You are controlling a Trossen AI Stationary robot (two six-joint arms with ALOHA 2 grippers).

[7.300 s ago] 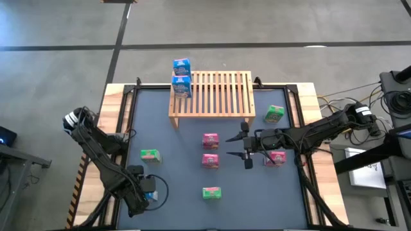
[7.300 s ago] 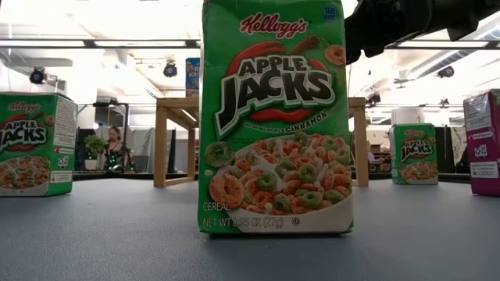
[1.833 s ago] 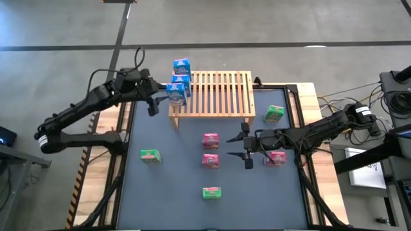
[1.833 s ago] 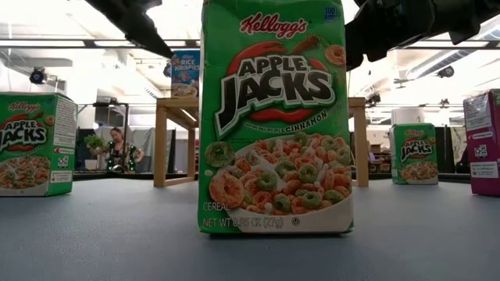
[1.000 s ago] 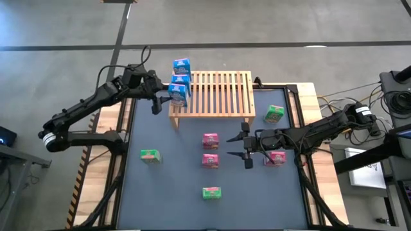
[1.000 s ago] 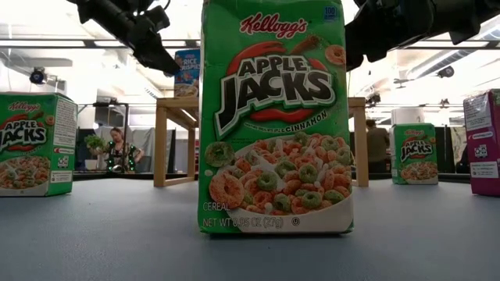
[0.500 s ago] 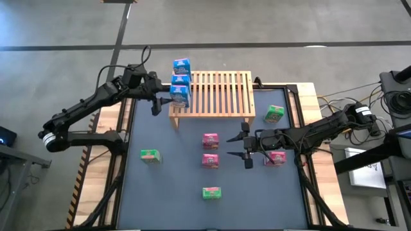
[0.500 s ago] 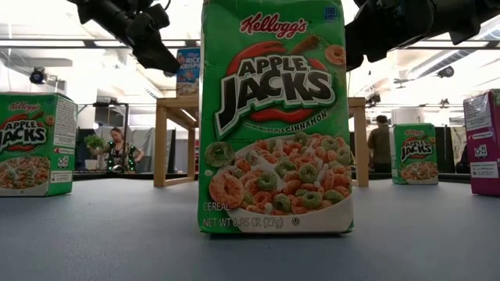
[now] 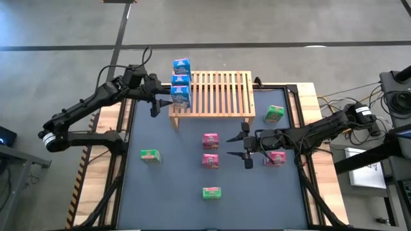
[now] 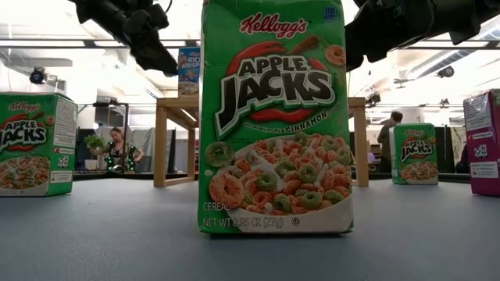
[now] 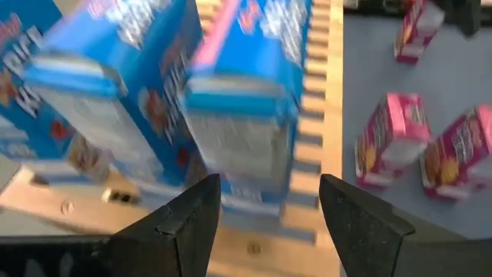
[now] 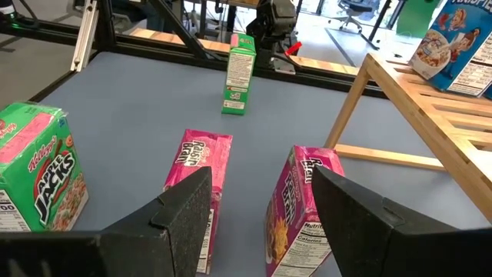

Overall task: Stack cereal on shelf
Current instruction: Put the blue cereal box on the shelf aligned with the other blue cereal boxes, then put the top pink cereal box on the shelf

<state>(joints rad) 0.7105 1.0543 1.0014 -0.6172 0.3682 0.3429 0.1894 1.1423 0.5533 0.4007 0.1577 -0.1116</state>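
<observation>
While the left end effector (image 9: 168,97) is at a blue box (image 9: 180,97), seemingly touching the shelf (image 9: 221,93), the right end effector (image 9: 246,145) hangs spread.

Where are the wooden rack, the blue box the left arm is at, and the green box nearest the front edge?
wooden rack (image 9: 221,93), high view, middle of its slatted top
blue box (image 9: 181,96), high view, its top face
green box (image 9: 212,192), high view, its upper face

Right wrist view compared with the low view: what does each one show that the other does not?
Only the right wrist view shows two pink boxes standing side by side and the shelf's slatted top. Only the low view shows a big Apple Jacks front close to the camera and a person beyond the table. Both show green boxes and a blue box on the shelf.
</observation>
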